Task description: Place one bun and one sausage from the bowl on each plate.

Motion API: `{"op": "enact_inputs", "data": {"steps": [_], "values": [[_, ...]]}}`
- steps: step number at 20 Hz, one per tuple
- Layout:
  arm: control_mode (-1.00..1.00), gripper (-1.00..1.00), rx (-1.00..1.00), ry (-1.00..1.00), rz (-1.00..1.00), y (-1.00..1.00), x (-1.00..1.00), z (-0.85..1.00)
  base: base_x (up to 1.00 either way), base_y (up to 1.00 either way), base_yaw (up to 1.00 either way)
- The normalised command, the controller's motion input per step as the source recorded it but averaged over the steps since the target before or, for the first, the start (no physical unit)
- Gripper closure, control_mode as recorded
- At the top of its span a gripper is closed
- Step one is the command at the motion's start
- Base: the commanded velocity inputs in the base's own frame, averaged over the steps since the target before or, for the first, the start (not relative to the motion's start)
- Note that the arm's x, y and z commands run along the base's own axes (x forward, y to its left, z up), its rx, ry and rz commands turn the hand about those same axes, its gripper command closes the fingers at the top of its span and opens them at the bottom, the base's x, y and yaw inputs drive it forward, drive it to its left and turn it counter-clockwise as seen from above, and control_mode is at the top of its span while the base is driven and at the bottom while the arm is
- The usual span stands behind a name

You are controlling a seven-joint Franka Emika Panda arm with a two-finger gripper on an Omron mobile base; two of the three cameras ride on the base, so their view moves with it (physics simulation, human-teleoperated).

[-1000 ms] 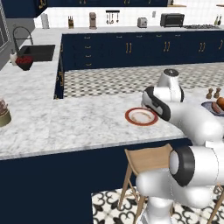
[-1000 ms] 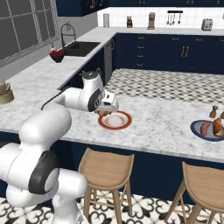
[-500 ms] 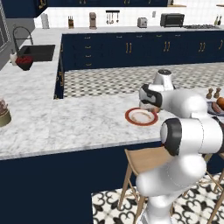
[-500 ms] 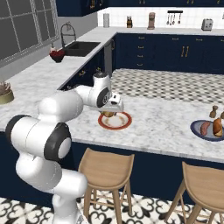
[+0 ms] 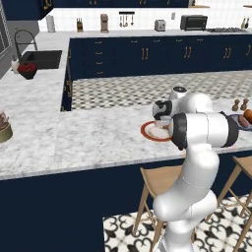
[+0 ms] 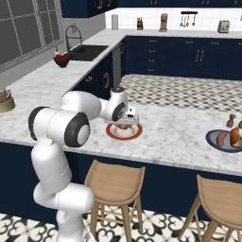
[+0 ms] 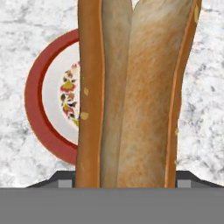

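My gripper (image 5: 164,121) hangs just above the orange-red-rimmed plate (image 5: 149,133), shut on a tan bun (image 6: 124,125). In the hand view the bun (image 7: 135,92) stands tall between the fingers, and the plate (image 7: 39,109) with its patterned cream centre lies right behind it. Far to the right on the counter lies the blue-rimmed plate (image 6: 211,142), carrying a sausage (image 6: 220,138) and a bun (image 6: 235,137). A bowl of red fruit is in view by the sink.
Two small brown shakers (image 6: 230,120) stand just behind the blue-rimmed plate. A potted succulent (image 5: 4,127) sits at the counter's left end, and a bowl of red fruit (image 5: 27,70) is by the sink. Wooden stools (image 6: 116,182) stand below the counter edge.
The arm has come down, bringing the gripper with the bun from higher up to just over the red-rimmed plate. The plates have not moved.
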Motion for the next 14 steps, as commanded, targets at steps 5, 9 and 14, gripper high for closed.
{"op": "enact_inputs", "data": {"steps": [5,9,14], "values": [[-1.0,1.0,0.0,0.0,0.04,-0.14,0.43,-0.56,0.0,0.0,0.0],[-1.0,1.0,0.0,0.0,0.0,0.0,0.13,-0.39,0.0,0.0,0.0],[-1.0,1.0,0.0,0.0,0.0,0.0,0.24,-0.26,0.0,0.0,0.0]]}}
